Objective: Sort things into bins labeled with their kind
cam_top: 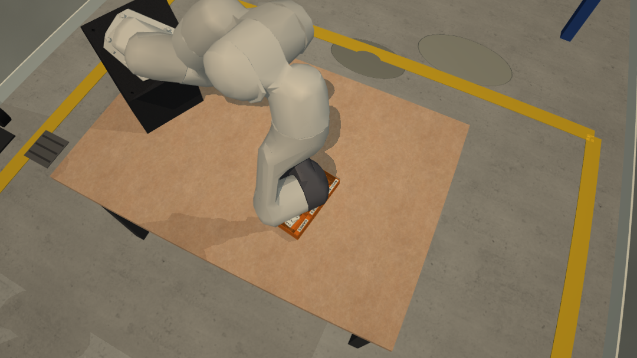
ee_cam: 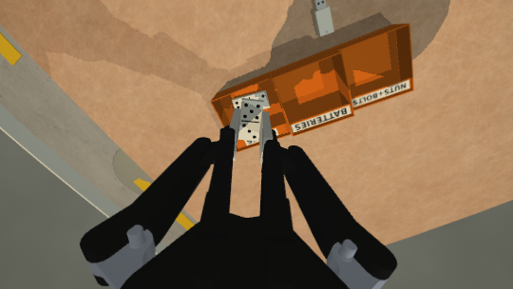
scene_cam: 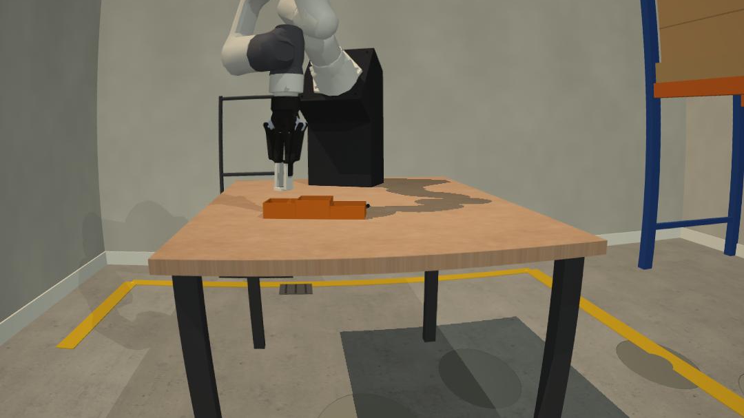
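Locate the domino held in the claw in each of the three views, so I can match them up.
Top: hidden under the arm's wrist; not visible.
Exterior: the held domino hangs pale below the claw, just above the left end of the orange bins.
Wrist: picture centre, pinched between the fingers, over the leftmost bin, where another domino lies.
Shared landmark: the orange bins, in all three views.
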